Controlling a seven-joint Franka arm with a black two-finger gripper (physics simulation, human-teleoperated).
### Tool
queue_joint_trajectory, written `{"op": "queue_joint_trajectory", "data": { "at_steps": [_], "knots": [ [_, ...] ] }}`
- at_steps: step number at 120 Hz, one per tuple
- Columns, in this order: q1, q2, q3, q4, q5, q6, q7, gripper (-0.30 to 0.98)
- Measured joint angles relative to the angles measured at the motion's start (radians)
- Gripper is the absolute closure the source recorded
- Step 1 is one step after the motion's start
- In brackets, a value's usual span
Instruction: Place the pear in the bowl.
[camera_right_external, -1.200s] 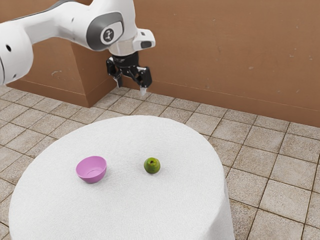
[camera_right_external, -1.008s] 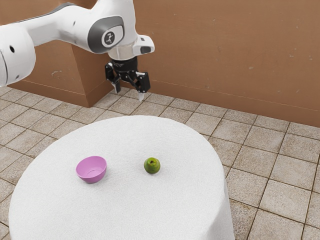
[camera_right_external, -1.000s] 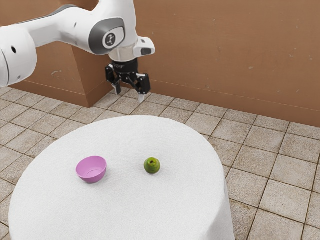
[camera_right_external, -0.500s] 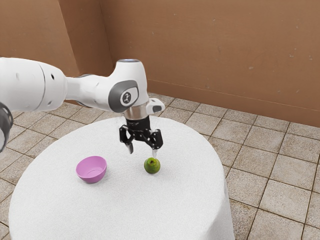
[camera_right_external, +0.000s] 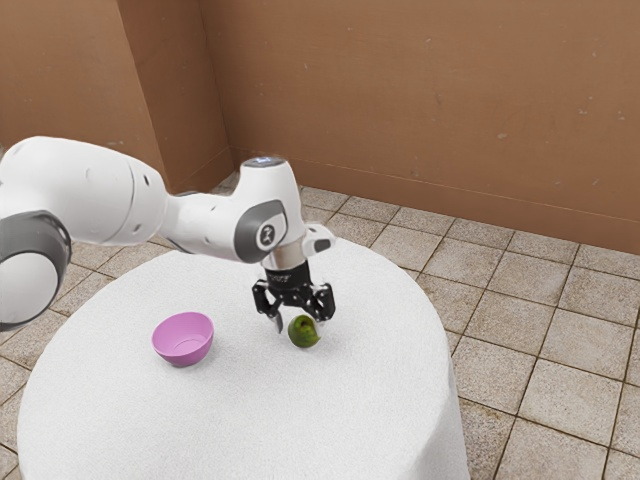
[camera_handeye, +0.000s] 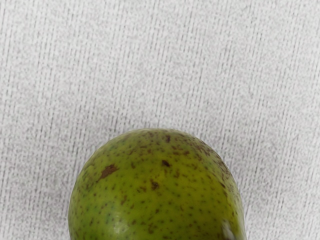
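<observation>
One pear (camera_right_external: 303, 332) sits on the round desk (camera_right_external: 220, 420), and the black hand (camera_right_external: 300, 325) is right down over it. The hand is open, from where I'm standing: its two fingers are parted, one on each side of the pear, and I make out a narrow gap between the pear and the finger nearer the bowl (camera_right_external: 183, 340). Whether the other finger touches it, I can't tell.

The bowl is pink and stands upright on the desk, off toward the exterior view's left from the pear, well apart from it. Its mouth faces up and I can see down to its inside bottom. So the pear is outside the bowl, on the white cloth (camera_right_external: 390, 420) that covers the desk and hangs over the edge.

The arm (camera_right_external: 95, 190), white with dark grey bands, comes in from the exterior view's left and bends down to the hand, which points at the desk. Beyond are a brown wall (camera_right_external: 420, 110) and a floor (camera_right_external: 560, 350) of square, speckled tiles.

Close up in the wrist view, the pear is a rounded green thing with a yellowish tinge, dotted all over, with a few brown blotches. The weave of the cloth shows around it.
</observation>
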Motion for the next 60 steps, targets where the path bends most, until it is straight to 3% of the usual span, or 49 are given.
{"op": "queue_joint_trajectory", "data": {
  "at_steps": [28, 60],
  "knots": [
    [0.013, 0.029, 0.0, -0.002, -0.07, 0.029, -0.006, 0.15],
    [0.021, 0.035, 0.0, -0.004, -0.101, 0.056, -0.01, 0.19]
  ]
}}
